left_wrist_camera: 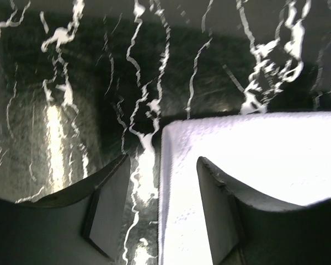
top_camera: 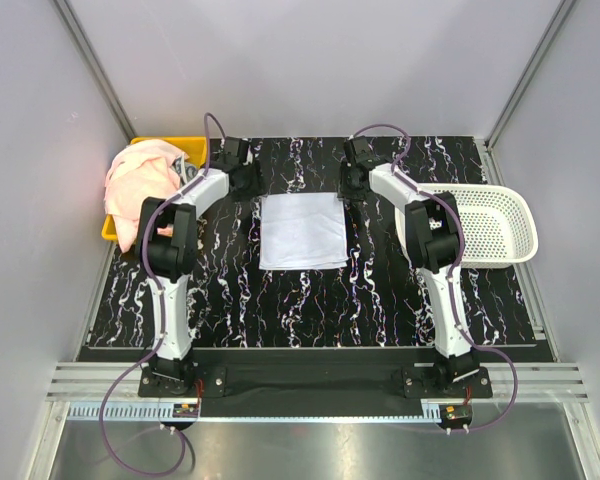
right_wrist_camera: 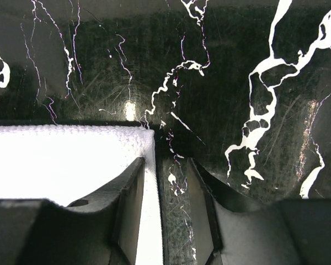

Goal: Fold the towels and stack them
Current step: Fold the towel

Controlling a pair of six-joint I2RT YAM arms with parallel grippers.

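One plain, pale towel point(top_camera: 301, 230) lies flat at the centre of the top view on the black marbled table point(top_camera: 380, 300). It is nearly square, with its sides in line with the table's edges, so I cannot pick a long axis. At upper left, a heap of pink towels point(top_camera: 140, 185) fills the yellow bin point(top_camera: 175, 142) and hangs over its rim. A white mesh basket point(top_camera: 490, 235) stands at right. My left gripper point(left_wrist_camera: 163, 161) gapes wide astride the towel's upper-left corner, one finger over cloth and one over table. My right gripper point(right_wrist_camera: 165, 163) is parted more narrowly astride the upper-right corner, clamping nothing.
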